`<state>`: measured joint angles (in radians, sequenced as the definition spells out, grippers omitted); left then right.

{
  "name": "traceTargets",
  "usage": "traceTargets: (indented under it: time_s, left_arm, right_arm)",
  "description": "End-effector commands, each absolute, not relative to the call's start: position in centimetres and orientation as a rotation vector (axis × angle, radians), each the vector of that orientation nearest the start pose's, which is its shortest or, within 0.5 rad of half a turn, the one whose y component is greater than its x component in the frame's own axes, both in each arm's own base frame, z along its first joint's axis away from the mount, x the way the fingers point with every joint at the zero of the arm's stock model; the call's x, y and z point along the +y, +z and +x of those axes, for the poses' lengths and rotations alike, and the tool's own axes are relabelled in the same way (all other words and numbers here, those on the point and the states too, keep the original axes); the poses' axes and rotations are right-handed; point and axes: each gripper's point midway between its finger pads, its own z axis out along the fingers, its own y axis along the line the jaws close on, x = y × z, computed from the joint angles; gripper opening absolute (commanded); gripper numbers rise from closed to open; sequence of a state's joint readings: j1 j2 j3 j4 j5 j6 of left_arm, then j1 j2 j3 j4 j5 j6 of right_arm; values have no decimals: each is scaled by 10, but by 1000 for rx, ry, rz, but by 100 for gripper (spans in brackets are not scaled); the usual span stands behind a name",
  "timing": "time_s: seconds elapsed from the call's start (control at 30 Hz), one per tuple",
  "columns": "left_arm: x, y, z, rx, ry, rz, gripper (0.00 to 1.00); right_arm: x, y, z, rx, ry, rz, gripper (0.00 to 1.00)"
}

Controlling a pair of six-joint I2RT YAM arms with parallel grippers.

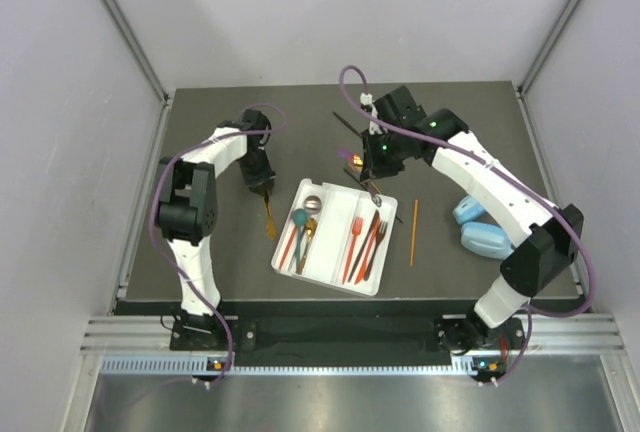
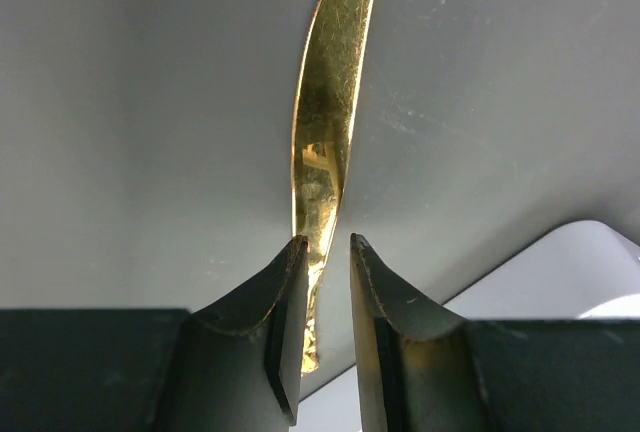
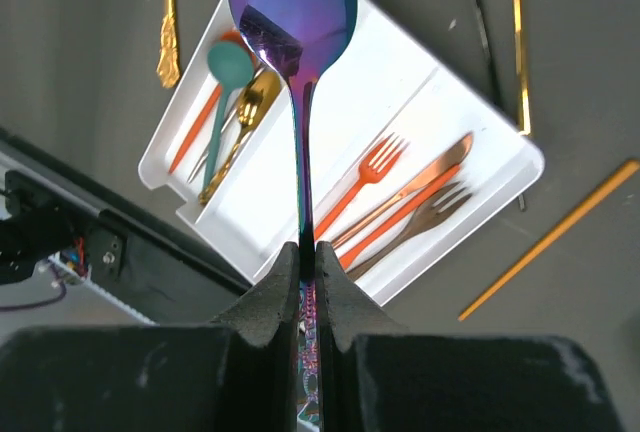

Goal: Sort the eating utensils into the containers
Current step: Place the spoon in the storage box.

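The white divided tray [image 1: 325,262] lies mid-table and holds a teal spoon [image 1: 300,220], a gold spoon and orange forks [image 1: 357,237]. My right gripper [image 3: 308,249] is shut on the handle of a purple iridescent spoon [image 3: 292,12], held in the air above the tray [image 3: 390,82]; it shows at the tray's far right corner in the top view [image 1: 373,190]. My left gripper [image 2: 327,242] is low at the table left of the tray, jaws narrowly apart astride the handle of a gold knife [image 2: 325,142]; only the left finger touches it. The knife also shows in the top view [image 1: 269,214].
An orange stick [image 1: 413,232] lies right of the tray. Black and gold sticks [image 3: 518,42] lie beyond the tray's far corner. The light-blue headphones [image 1: 480,227] sit at the right. The tray's corner [image 2: 560,272] is close to my left fingers.
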<state>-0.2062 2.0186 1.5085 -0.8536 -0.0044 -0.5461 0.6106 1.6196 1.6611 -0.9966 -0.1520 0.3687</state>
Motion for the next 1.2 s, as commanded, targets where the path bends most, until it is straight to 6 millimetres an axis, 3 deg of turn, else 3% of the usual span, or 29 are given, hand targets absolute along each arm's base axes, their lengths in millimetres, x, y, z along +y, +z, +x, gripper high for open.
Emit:
traceTargets:
  time_s: [0.0, 0.1, 0.13, 0.17, 0.23, 0.27, 0.33, 0.43, 0.53, 0.6, 0.67, 0.77, 0.83, 0.97, 1.17]
  left_arm:
    - [-109, 41, 389, 2867, -181, -553, 28]
    - [-110, 67, 384, 2817, -204, -539, 30]
    - [-111, 87, 379, 2788, -216, -501, 29]
    - [-110, 93, 372, 2787, -204, -489, 30]
    - [-111, 119, 359, 2757, -231, -464, 33]
    - [-110, 120, 353, 2761, -240, -445, 33]
    - [-107, 129, 345, 2752, -228, -425, 34]
    - [-109, 120, 336, 2787, -250, -415, 34]
    - [-116, 88, 313, 2857, -272, -486, 29]
    - [-121, 80, 308, 2845, -265, -483, 27]
    - [-110, 74, 299, 2819, -162, -485, 29]
    - [-115, 59, 283, 2872, -207, -457, 29]
    - [-114, 52, 271, 2899, -197, -427, 27]
    - [-117, 58, 255, 2888, -260, -374, 29]
    - [-124, 50, 232, 2926, -317, -330, 30]
  right_arm:
    - [257, 244, 268, 2569, 659, -342, 0]
    - [251, 243, 261, 2528, 685, -394, 0]
    - [253, 244, 262, 2492, 708, -412, 0]
    - [248, 228, 257, 2521, 709, -415, 0]
    - [249, 227, 251, 2498, 778, -438, 0]
    - [246, 213, 245, 2531, 778, -444, 0]
    - [248, 206, 239, 2557, 806, -448, 0]
    - [253, 206, 230, 2600, 811, -426, 0]
    - [273, 212, 221, 2613, 842, -438, 0]
    - [286, 211, 227, 2630, 849, -410, 0]
    - [297, 209, 228, 2638, 832, -414, 0]
    - [316, 183, 227, 2699, 829, -397, 0]
    - [330, 177, 224, 2706, 855, -393, 0]
    - [338, 156, 226, 2749, 808, -350, 0]
    - [350, 138, 234, 2769, 783, -298, 0]
